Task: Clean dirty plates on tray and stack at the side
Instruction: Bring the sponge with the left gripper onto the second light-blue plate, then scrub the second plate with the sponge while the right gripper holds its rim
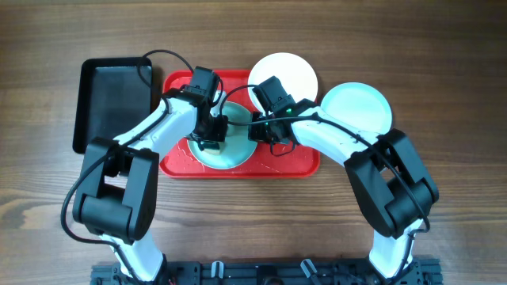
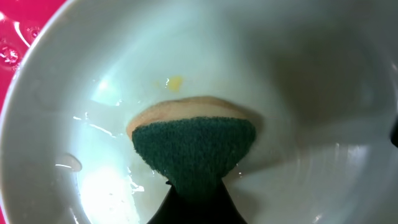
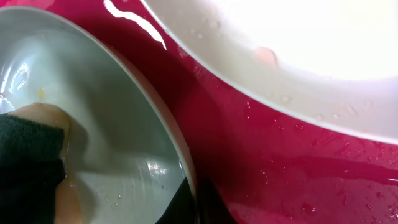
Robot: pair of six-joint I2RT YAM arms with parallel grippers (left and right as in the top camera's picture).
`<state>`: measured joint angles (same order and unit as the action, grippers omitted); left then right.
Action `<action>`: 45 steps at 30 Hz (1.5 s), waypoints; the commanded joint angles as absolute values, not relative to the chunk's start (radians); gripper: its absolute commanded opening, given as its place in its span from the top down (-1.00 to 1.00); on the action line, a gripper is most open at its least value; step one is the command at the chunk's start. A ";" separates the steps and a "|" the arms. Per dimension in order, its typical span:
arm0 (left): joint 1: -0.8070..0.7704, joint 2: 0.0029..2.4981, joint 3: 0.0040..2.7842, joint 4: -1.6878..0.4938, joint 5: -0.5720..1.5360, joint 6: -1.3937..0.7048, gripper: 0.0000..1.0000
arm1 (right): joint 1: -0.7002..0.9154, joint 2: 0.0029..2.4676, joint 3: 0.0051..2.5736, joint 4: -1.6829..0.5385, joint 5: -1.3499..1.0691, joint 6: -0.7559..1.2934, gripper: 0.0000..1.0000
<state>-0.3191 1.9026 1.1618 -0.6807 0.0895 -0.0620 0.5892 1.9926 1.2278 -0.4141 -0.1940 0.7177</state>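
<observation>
A wooden table (image 1: 444, 47) is seen from above, with both arms reaching in over a red tray (image 1: 301, 162). The left gripper (image 1: 211, 136) is clamped on a sponge (image 2: 196, 149), green scouring face towards the wrist camera and orange foam behind it. The sponge is pressed onto the wet inside of a mint plate (image 1: 236, 157). A small yellow speck (image 2: 176, 82) is seen on that plate just beyond the sponge. The right gripper (image 1: 266, 131) is closed on the right rim of the same plate, 1 dark finger on each side of the rim in the right wrist view.

The mint plate lies inside the tray, left of its middle. Water drops and streaks are seen on the bare red surface around it. A white plate (image 1: 289, 75) lies partly over the tray's far edge, near the mint plate but apart from it. A second mint plate (image 1: 356, 107) rests on the table just beside the tray's far right corner. A black bin (image 1: 115, 95) stands just beside the tray's left end.
</observation>
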 commanded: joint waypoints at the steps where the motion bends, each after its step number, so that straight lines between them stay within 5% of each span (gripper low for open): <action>1: -0.332 1.977 1.079 -0.707 0.237 -0.040 0.92 | 0.594 2.011 1.253 -0.397 -0.210 0.732 0.91; 5: -0.332 1.977 1.079 -0.723 0.530 0.221 0.92 | 0.594 2.011 1.253 -0.397 -0.210 0.729 0.92; 8: -0.332 1.977 1.079 -0.718 0.521 0.273 0.92 | 0.594 2.011 1.253 -0.397 -0.210 0.729 0.91; 17: -0.332 1.977 1.079 -0.586 -0.155 -0.109 0.92 | 0.594 2.011 1.253 -0.397 -0.210 0.725 0.91; 29: -0.332 1.977 1.079 -0.396 -0.448 -0.356 0.92 | 0.594 2.011 1.253 -0.397 -0.210 0.724 0.91; 34: -0.332 1.977 1.079 -0.519 -0.349 -0.337 0.92 | 0.594 2.011 1.253 -0.397 -0.211 0.720 0.91; 45: -0.332 1.977 1.079 -0.757 0.480 0.248 0.92 | 0.594 2.011 1.253 -0.396 -0.211 0.721 0.91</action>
<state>-0.3088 1.8935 1.1522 -0.6979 0.0399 0.0097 0.5884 1.9957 1.2324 -0.4057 -0.1986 0.7212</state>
